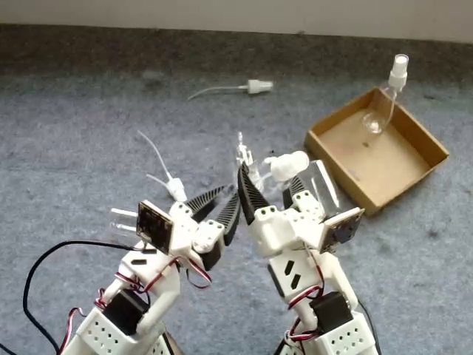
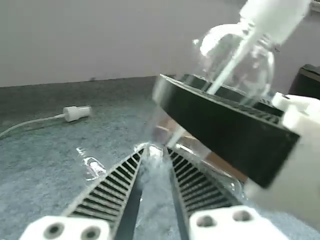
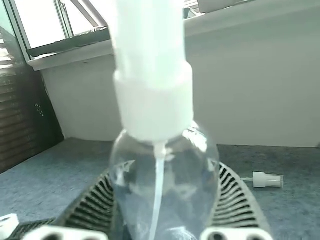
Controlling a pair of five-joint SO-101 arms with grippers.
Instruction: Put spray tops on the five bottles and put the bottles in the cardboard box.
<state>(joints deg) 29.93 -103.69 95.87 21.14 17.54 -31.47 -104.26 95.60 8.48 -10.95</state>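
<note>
My right gripper (image 1: 266,179) is shut on a clear bulb-shaped bottle (image 3: 165,170) with a white spray top (image 1: 290,164) sitting on its neck, held above the carpet just left of the cardboard box (image 1: 347,176). My left gripper (image 2: 156,149) hangs close beside it, shut, its tips meeting near the bottle's lower part. Inside the box, at the far corner, stands another bottle (image 1: 384,111) with its spray top on. A loose spray top (image 1: 259,86) with its tube lies far back on the carpet. A second loose spray top (image 1: 176,188) lies by the left arm.
A clear bottle (image 2: 92,165) lies on the grey carpet ahead of the left gripper. Another clear bottle (image 1: 122,217) lies left of the left arm. A black cable (image 1: 44,266) loops at the lower left. Bare carpet stretches across the far left.
</note>
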